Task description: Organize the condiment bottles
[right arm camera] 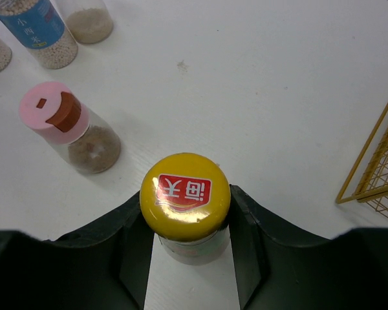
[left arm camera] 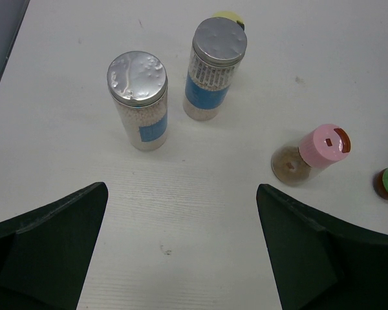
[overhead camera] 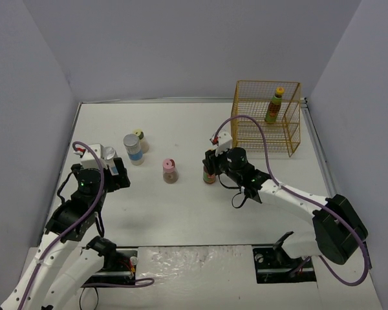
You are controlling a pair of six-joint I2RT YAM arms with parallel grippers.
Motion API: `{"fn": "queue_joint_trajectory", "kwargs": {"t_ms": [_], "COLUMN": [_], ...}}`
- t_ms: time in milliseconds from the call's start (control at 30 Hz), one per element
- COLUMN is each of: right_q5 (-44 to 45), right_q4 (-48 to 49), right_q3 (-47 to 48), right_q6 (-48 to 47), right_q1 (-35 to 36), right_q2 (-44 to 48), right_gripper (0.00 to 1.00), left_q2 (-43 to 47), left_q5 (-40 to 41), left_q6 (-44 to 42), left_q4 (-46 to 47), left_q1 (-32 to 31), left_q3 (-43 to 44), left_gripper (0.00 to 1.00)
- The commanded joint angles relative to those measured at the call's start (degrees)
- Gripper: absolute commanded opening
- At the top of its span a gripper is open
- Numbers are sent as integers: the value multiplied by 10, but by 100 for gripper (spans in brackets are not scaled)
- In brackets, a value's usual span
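Six bottles show in the overhead view. At the left of the frame, the left hand point(left arm camera: 181, 192) is spread wide, with nothing between its fingers point(left arm camera: 52, 245). Just above it stands one silver-lidded bottle point(overhead camera: 107, 153). To its right is a second silver-lidded bottle point(overhead camera: 134, 148), with the yellow-green-capped bottle point(overhead camera: 140, 136) close behind. Near the centre, the pink-capped bottle point(overhead camera: 170, 170) stands alone on the worktop point(overhead camera: 181, 213). Right of that, the right hand point(right arm camera: 184, 206) is closed around an upright dark yellow-capped bottle point(overhead camera: 209, 175). At the upper right, another yellow-capped bottle point(overhead camera: 274, 105) stands inside the yellow wire basket point(overhead camera: 246, 123).
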State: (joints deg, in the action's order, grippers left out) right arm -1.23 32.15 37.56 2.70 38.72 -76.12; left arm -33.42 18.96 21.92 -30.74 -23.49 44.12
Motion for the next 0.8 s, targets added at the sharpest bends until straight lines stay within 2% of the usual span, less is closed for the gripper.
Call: {"fn": "queue_joint_trajectory", "kwargs": {"t_ms": [0,133,200,267,500,767], "right_q5": [10,38,50,56,42,28], "right_q4": [-7,-79,-118,-145,-168,-162], "right_q3": [142,252,346,388,561,670], "right_q6": [-14,-41,-49,-55,-39,-43], "right_q1": [3,1,-10,-25,-127,-222], "right_q2": [39,20,-4,-28,-112,-200], "right_gripper": [0,0,0,0,0,0], "left_q2": [-8,-8,-8,-8,-13,-7], "left_q5": [5,4,3,0,-7,-7], "left_q6": [-2,-3,-1,-1,0,2], "left_q4": [20,19,19,19,17,16], "left_q1": [3,3,3,3,3,4], "left_q3": [17,17,17,16,18,17], "left_gripper": [97,97,97,97,97,97]}}
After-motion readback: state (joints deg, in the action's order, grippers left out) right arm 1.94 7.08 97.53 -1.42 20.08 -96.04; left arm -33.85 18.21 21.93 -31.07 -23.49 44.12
